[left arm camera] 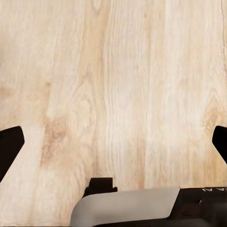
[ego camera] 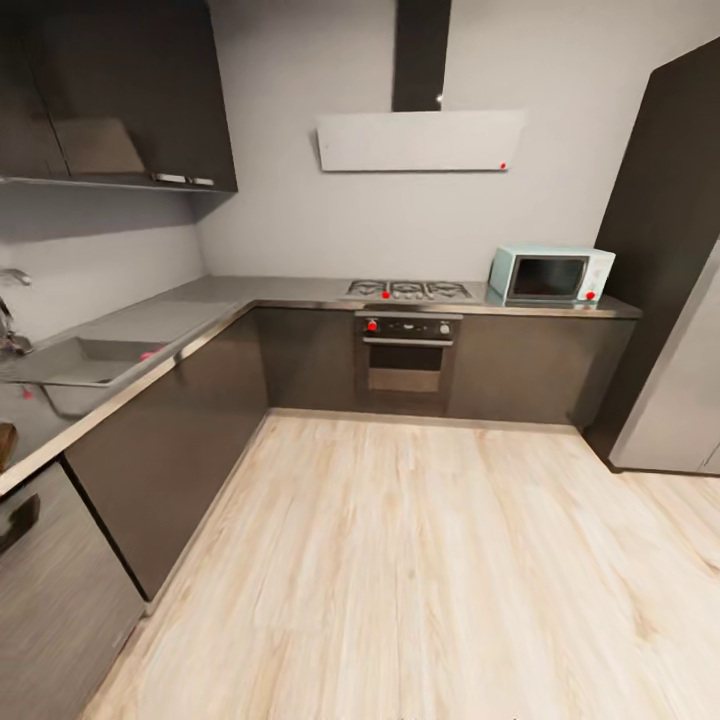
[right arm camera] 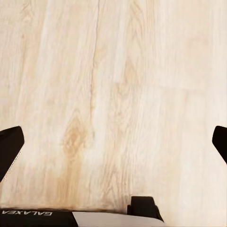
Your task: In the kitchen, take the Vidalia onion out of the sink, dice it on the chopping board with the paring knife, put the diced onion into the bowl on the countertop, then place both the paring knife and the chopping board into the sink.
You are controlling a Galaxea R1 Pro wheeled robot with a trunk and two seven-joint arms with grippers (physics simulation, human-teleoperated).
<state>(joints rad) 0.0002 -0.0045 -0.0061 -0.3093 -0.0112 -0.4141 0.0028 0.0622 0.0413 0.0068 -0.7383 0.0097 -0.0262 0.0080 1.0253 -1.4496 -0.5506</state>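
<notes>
Here the sink (ego camera: 75, 362) sits at nine o'clock in the grey table (ego camera: 150, 325); drive closer, squaring up. Both claws, left (left arm camera: 113, 142) and right (right arm camera: 113, 142), hang wide, empty over the floor (ego camera: 420, 560).

Sink (ego camera: 75, 362): in the countertop (ego camera: 190, 310), on your left.
Hob (ego camera: 408, 290): ahead, above the oven (ego camera: 406, 355).
Microwave (ego camera: 550, 274): right of the hob.

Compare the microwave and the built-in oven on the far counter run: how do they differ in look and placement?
The microwave is pale mint and white; the oven is dark with a steel-look trim. The microwave stands on top of the dark counter, right of the hob; the oven is set into the cabinets directly below the hob. Both have dark glass doors and small red knobs.
</notes>
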